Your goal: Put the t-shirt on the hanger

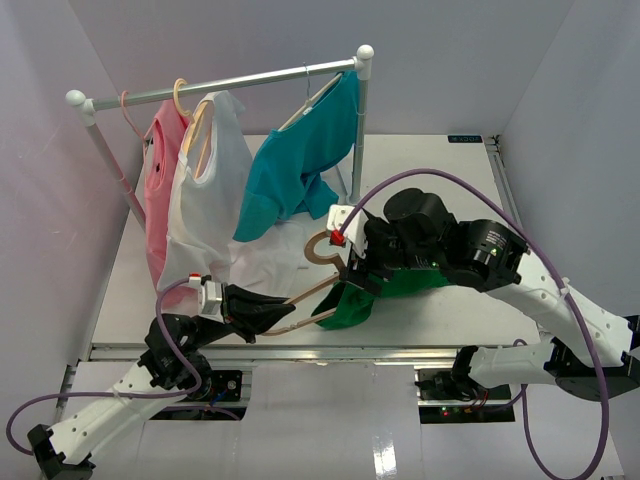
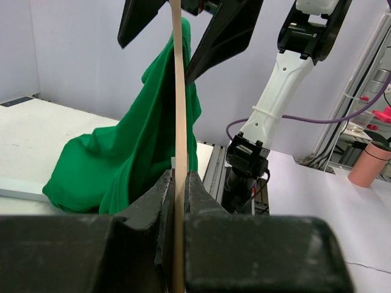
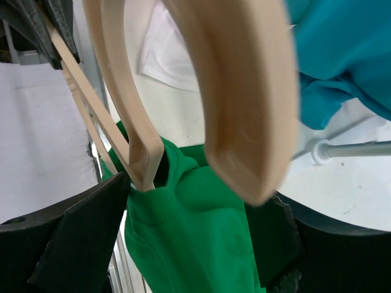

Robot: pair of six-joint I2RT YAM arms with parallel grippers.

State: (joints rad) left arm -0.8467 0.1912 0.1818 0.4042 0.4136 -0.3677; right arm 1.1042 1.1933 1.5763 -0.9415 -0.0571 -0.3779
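The hanger is held clear of the table between the two arms, with its thick rounded hook turned towards the right arm and its thin arms and crossbar running back to the left arm. The left gripper is closed tightly on one thin wooden bar of the hanger, which is seen pinched upright between the fingers in the left wrist view. The t-shirt is gathered around the base of the hook, where the hanger's neck is seen entering the collar opening. From there the green cloth is draped down in a bunch onto the table near the front edge, under the right arm. The right gripper is spread wide, one finger on each side of the collar and the hanger's neck. Nothing is seen clamped between its fingers, and whether the pads touch the cloth cannot be told. At the back of the table a rack is seen, on which a pink shirt, a white shirt and a teal shirt are hung side by side.
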